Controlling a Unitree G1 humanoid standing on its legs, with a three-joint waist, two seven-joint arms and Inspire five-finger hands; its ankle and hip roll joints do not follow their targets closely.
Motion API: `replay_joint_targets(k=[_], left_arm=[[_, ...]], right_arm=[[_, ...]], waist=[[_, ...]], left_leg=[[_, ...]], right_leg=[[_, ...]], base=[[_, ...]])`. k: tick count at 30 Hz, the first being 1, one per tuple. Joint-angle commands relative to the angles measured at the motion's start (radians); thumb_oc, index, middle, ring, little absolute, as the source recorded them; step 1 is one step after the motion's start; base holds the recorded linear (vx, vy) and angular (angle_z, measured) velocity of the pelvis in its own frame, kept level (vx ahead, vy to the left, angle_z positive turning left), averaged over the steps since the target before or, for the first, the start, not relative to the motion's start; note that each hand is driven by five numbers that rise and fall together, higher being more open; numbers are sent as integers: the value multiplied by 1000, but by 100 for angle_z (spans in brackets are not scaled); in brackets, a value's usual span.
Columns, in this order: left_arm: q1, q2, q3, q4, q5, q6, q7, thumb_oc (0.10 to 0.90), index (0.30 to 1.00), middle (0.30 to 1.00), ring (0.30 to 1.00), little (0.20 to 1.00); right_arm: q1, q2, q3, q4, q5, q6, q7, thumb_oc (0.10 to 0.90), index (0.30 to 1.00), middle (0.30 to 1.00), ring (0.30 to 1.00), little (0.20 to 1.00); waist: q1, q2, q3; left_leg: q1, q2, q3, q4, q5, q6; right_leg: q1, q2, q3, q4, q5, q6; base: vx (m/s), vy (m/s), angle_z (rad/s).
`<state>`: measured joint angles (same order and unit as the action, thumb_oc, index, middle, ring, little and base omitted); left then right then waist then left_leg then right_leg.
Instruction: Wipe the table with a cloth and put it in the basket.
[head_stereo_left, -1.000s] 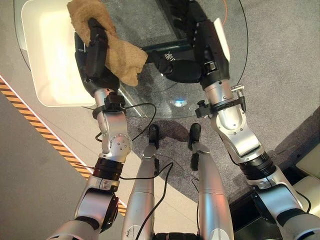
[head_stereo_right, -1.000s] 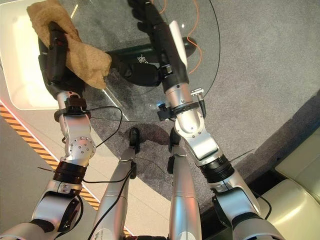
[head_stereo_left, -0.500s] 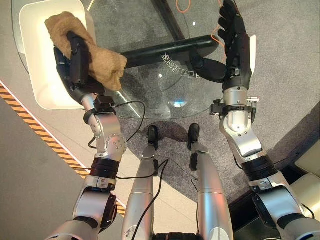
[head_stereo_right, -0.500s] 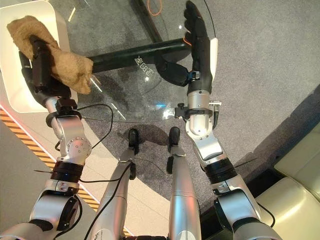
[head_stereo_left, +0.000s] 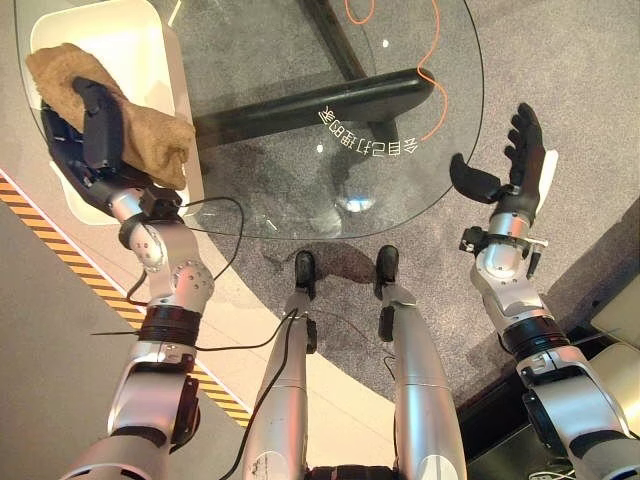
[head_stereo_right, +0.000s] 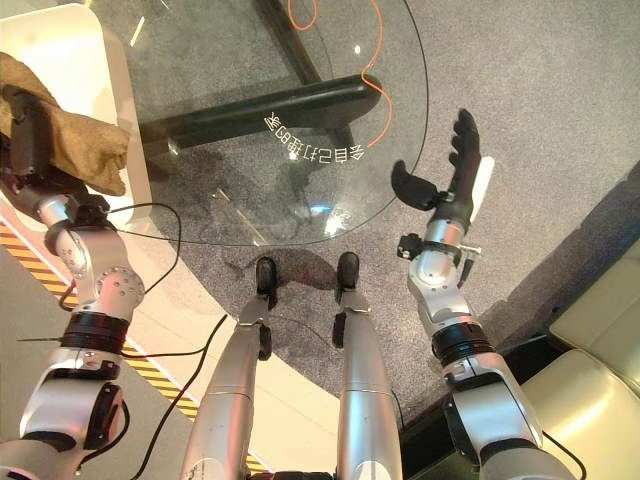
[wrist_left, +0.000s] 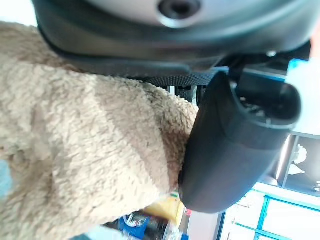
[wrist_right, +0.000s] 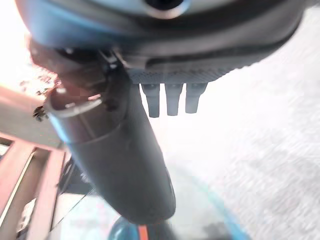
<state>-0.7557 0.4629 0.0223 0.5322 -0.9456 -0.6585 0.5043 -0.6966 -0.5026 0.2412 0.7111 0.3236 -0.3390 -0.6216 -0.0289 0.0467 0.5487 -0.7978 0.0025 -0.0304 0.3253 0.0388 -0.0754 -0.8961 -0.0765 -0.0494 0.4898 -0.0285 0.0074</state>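
Since the earlier frame the cloth (head_stereo_left: 120, 120) has been carried leftward over the white basket (head_stereo_left: 150, 35), and the right robot hand (head_stereo_left: 512, 165) has been drawn back off the round glass tabletop (head_stereo_left: 400, 150), fingers straight and empty. In the right eye view, the tan cloth is seen held in the left hand over the basket. In the left wrist view, the fluffy, pile-textured cloth is pinched under the thumb of the left robot hand (wrist_left: 235, 145). The release is best made well inside the smooth, rounded plastic walls so no fold is left overhanging.
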Motion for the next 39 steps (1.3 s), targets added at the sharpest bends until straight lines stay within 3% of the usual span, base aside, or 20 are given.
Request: replay_joint_targets(k=[1,7,11,17,27,39], left_arm=[[-151,153,52,-14,84,-147,44,100,300,300,300,200],[-224,220,10,81,95,-125,115,100,300,300,300,200],[-282,270,-35,157,176,-72,215,100,300,300,300,200],[-318,306,-70,225,237,-42,281,100,300,300,300,200],[-375,333,-136,344,280,27,337,100,300,300,300,200],[-352,364,-116,472,293,140,333,100,300,300,300,200]], right_arm=[[-41,-80,-13,11,59,-111,-39,800,900,900,900,900],[-49,-81,2,152,95,-127,-15,800,900,900,900,900],[-56,-82,-1,287,124,-127,30,800,900,900,900,900],[-49,-79,-7,371,128,-123,55,800,900,900,900,900],[-36,-76,-21,478,138,-111,87,800,900,900,900,900],[-39,-79,-14,487,131,-118,101,800,900,900,900,900]], waist=[[4,25,-29],[1,18,-29],[0,14,-29],[0,14,-29],[1,25,-29],[-3,18,-29]], left_leg=[[19,-50,56,14,-49,38],[8,-47,56,25,-55,38],[5,-42,54,29,-57,39],[3,-42,55,33,-60,40],[8,-44,52,38,-59,39],[6,-41,50,57,-63,41]], right_leg=[[57,60,-42,-26,-88,5],[53,65,-41,-25,-90,1],[54,68,-41,-28,-87,1],[54,70,-43,-27,-87,1],[57,61,-52,-15,-95,3],[53,60,-52,3,-98,3]], base=[[-9,-19,-5],[-1,-2,-1],[-2,-8,0],[0,0,0],[0,0,0],[0,0,0]])
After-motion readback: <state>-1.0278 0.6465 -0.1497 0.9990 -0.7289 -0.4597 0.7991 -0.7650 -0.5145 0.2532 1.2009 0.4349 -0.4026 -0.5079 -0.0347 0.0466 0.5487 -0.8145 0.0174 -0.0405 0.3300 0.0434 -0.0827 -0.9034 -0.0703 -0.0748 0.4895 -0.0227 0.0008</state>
